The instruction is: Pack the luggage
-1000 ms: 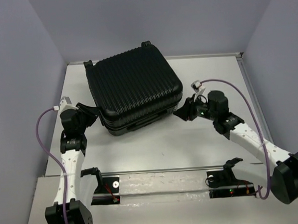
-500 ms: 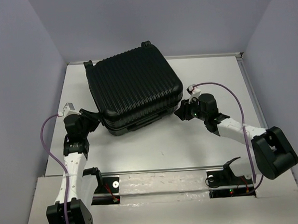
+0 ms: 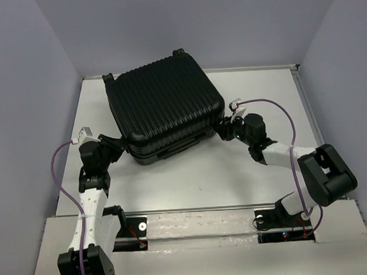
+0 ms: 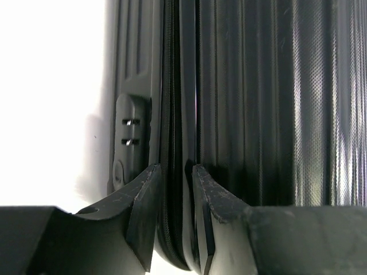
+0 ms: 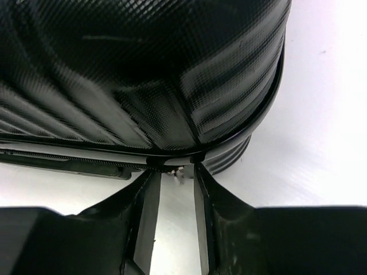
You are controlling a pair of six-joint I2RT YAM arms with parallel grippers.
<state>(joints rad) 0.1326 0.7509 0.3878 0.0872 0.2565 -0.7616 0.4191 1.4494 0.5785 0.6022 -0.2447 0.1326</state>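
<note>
The right arm has folded in since a second ago: its big elbow joint, then at the lower right corner of the top view, now sits higher and nearer the centre, and the right gripper (image 3: 224, 131) has closed in on the near right corner of the luggage (image 3: 163, 111). The left gripper (image 3: 117, 144) has dropped slightly lower in the frame and stays at the case's near left corner. The case itself has hardly shifted.

The luggage is a black ribbed hard-shell case lying flat and shut on the white table (image 3: 246, 165), in the upper middle of the top view and turned at a slant, with two small wheels (image 3: 179, 53) on its far edge. The left wrist view shows its zipper seam (image 4: 168, 114) and a small latch plate (image 4: 131, 132).

The left fingers stand a narrow gap apart with the zipper seam filling that gap; whether they pinch it cannot be told. The right fingers are slightly apart, tips against the seam, bare table showing between them.
</note>
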